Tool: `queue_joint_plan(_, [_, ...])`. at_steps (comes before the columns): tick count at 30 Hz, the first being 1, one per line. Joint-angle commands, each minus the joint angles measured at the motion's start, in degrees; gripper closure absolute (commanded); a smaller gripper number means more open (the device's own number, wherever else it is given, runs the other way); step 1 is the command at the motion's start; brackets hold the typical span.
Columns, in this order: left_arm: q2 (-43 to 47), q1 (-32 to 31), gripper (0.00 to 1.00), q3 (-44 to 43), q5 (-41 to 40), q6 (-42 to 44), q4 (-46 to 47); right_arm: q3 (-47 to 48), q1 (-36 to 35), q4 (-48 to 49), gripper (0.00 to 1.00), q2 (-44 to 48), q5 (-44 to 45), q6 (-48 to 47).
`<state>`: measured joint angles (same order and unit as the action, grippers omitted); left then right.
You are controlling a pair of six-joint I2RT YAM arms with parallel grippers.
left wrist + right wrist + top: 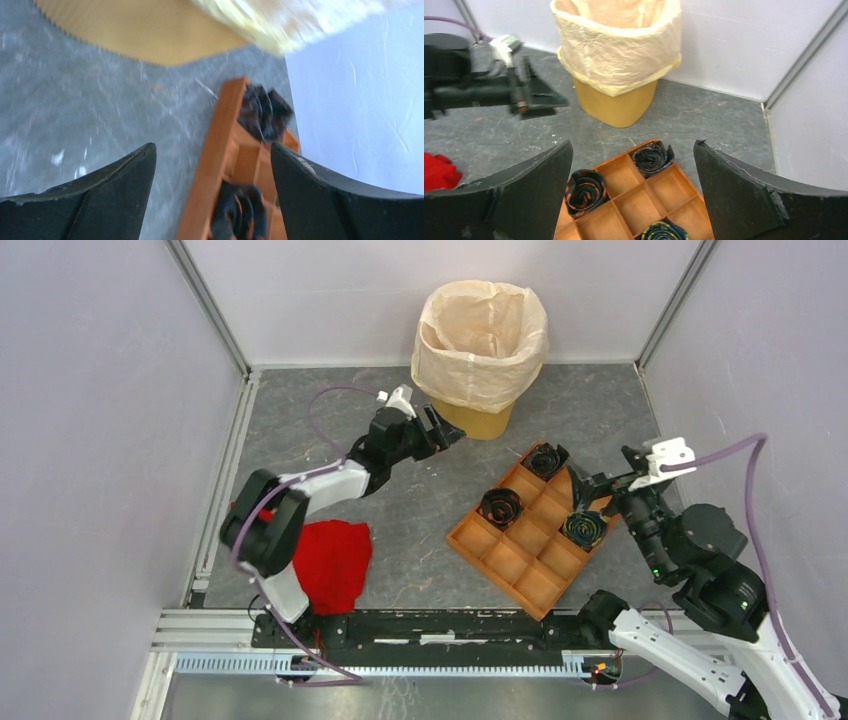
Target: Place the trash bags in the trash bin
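Top external: trash bin (487,423) just beyond left gripper (452,432).

The bag (480,355) was thin, wrinkled, translucent plastic film; the bin (484,424) was smooth, matt plastic. The cloth (335,560) looked soft and matt, the table (420,505) mottled and scuffed.

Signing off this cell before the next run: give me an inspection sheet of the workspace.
Surface: grey mottled table.
Job's things: trash bag lines the trash bin, folded over its rim; bin upright at back.
Clutter: red cloth near left base; compartment tray holding three dark fabric rolls.
Claws: left claw open, empty; right claw open, empty.
Cables: purple cable looping on each arm.
Surroundings: pale walls, metal corner posts.
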<state>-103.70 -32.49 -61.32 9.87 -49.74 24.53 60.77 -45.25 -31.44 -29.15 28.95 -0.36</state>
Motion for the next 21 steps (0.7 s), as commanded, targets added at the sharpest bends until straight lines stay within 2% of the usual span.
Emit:
queue_joint_plan(1, [19.1, -0.5, 0.1, 7.6, 1.8, 5.3, -3.6, 2.2, -0.1, 0.0, 0.02, 3.0, 5.0, -2.8])
queue_joint_plan(5, [34.1, -0.6, 0.08, 5.8, -0.7, 13.0, -18.3, 3.4, -0.1, -0.2, 0.02, 3.5, 7.7, -3.7])
queue_joint_plan(8, [42.1, -0.6, 0.06, -0.3, -5.3, 18.6, -30.1, 4.9, -0.1, -0.1, 0.02, 2.9, 8.0, -4.3])
queue_joint_plan(11, [46.7, -0.6, 0.04, -7.9, -9.3, 23.3, -36.8, 7.6, -0.1, -0.1, 0.02, 2.0, 7.4, -3.3])
queue_joint_plan(16, [50.0, -0.6, 0.02, -18.8, -16.4, 30.7, -43.6, 10.9, -0.1, 0.9, 0.02, 1.7, 4.8, -2.5])
queue_joint_plan(21, [54.5, -0.6, 0.0, -20.5, -20.2, 33.7, -43.7, 12.0, -0.1, 0.3, 0.02, 2.0, 4.4, -1.8])
